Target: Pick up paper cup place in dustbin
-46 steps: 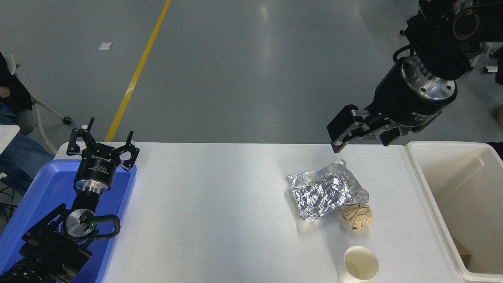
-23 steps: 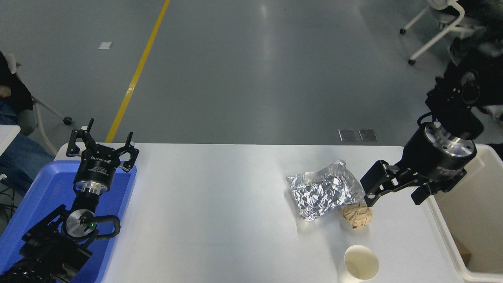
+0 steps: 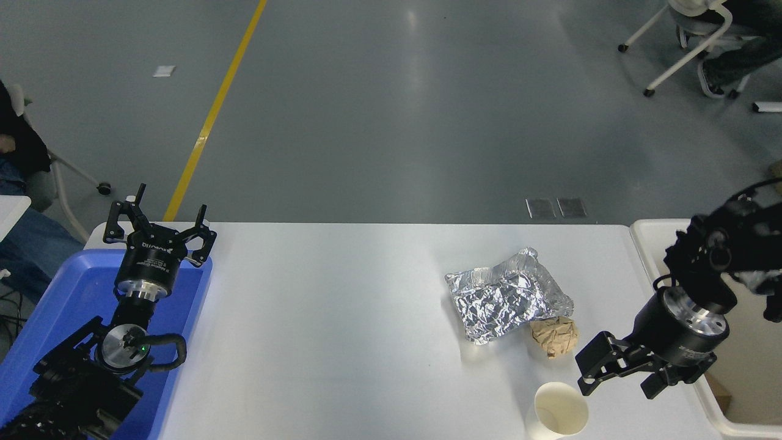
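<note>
The paper cup stands upright at the table's front edge, cream-white, its pale inside showing. My right gripper is open and empty, well above the table just right of and slightly behind the cup's rim, not touching it. The dustbin, a large cream-white tub, stands at the right edge, largely hidden behind my right arm. My left gripper is open and parked at the lower left over the blue tray.
A crinkled silver foil bag lies behind the cup, with a crumpled brown paper ball against its front right corner. A blue tray sits at the left. A person sits at the far left, and a chair stands at the top right.
My right arm has swung down and toward me, from high over the table's far right to well above the cup's right side. The gripper stays open. Nothing else moved.
</note>
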`<state>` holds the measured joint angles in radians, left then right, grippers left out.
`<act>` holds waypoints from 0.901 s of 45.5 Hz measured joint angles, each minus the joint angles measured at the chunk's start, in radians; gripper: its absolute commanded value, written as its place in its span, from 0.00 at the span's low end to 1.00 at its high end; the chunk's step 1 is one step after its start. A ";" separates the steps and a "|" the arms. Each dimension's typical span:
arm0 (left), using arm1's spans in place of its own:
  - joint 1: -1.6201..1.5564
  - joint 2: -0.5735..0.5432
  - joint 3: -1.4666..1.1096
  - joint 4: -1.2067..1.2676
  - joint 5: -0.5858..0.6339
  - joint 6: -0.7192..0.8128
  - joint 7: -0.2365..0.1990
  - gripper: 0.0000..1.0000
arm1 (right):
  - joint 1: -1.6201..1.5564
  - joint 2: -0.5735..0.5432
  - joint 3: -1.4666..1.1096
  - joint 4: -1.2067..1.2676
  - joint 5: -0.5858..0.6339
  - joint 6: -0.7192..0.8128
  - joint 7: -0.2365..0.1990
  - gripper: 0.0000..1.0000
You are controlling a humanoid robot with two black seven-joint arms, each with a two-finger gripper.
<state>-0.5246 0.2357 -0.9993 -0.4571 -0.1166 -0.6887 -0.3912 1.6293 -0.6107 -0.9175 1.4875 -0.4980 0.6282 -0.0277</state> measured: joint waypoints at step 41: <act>-0.001 -0.001 0.001 0.000 0.000 -0.002 0.000 1.00 | -0.313 -0.009 0.219 -0.157 -0.154 -0.109 0.011 0.00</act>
<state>-0.5253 0.2352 -0.9988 -0.4571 -0.1165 -0.6903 -0.3907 1.3162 -0.6197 -0.6980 1.3306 -0.6515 0.5188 -0.0167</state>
